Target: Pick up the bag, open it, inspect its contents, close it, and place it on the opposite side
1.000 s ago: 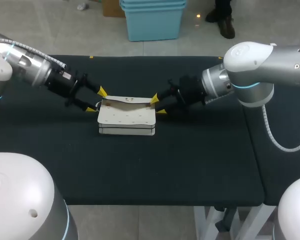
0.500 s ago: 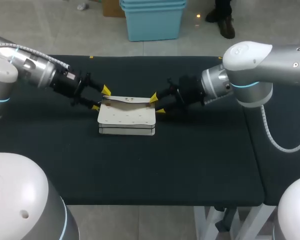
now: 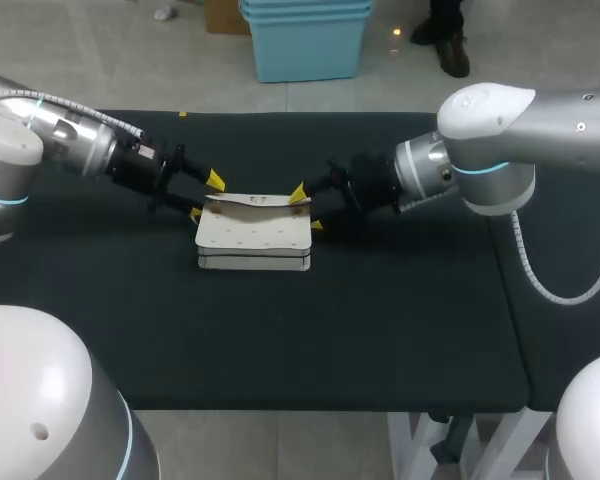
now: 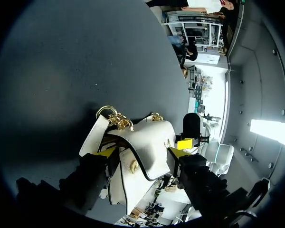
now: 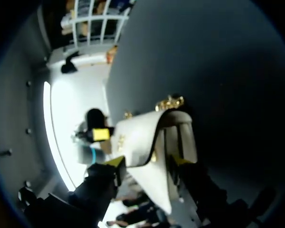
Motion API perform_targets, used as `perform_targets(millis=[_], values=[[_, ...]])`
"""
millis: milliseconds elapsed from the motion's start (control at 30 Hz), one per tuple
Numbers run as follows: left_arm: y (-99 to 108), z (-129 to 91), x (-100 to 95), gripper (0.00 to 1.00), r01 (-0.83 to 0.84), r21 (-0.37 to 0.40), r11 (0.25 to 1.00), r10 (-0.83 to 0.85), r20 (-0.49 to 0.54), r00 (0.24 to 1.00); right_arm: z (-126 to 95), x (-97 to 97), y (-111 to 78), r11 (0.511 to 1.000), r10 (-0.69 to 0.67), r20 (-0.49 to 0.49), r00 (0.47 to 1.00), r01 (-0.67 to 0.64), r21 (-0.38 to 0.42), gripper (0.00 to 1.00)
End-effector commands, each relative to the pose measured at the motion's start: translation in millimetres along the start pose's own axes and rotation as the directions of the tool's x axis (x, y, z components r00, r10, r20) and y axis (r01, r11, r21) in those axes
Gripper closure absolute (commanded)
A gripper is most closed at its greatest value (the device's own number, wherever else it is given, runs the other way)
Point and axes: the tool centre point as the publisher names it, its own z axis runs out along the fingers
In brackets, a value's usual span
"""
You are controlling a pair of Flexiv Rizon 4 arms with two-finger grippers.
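1. The bag (image 3: 255,238), white and flat, lies on the black table (image 3: 380,320) about midway between left and right, somewhat toward the far edge.
2. Its flap (image 3: 252,200) stands raised along the far edge, clear of the bag's top face.
3. The left arm comes in from the far left. The left gripper (image 3: 204,196) is at the flap's left end.
4. Its fingers are spread wide, one yellow tip far of the flap and clear of it, the other near the bag's far left corner. It grips nothing.
5. In the left wrist view the bag (image 4: 149,140) sits between the left gripper's (image 4: 141,152) fingers with the flap curved open. A gold chain (image 4: 117,118) lies at the bag's end ahead of the fingers, and a gold clasp (image 4: 133,166) shows low on the bag.
6. The right arm comes in from the right. The right gripper (image 3: 307,208) is at the flap's right end.
7. Its fingers are also wide apart, the far tip right at the flap's corner, the near tip just beside the bag's right side. It has no clamp on the bag.
8. In the right wrist view the open flap and bag (image 5: 142,137) lie between the right gripper's (image 5: 147,161) fingers, with a yellow tip of the left gripper beyond.
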Motion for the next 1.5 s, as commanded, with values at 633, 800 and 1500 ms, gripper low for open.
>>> perform_targets(millis=[633,800,1500], values=[[-6,9,-11.6,0.92,-0.014,-0.028,1.0,0.014,0.0,1.0,13,-15.8,-1.8,0.999,0.044,-0.009,0.999,-0.044,0.025,0.99],[0,8,-5.9,0.93,-0.038,-0.025,0.999,0.038,0.01,0.999,9,-10.9,-3.1,1.0,0.03,-0.012,0.999,-0.03,0.0,1.0],[35,-1,3.3,0.54,0.0,0.095,0.995,0.001,-0.006,1.0,-1,-8.5,-6.0,0.996,0.026,0.0,1.0,-0.025,-0.085,0.49]])
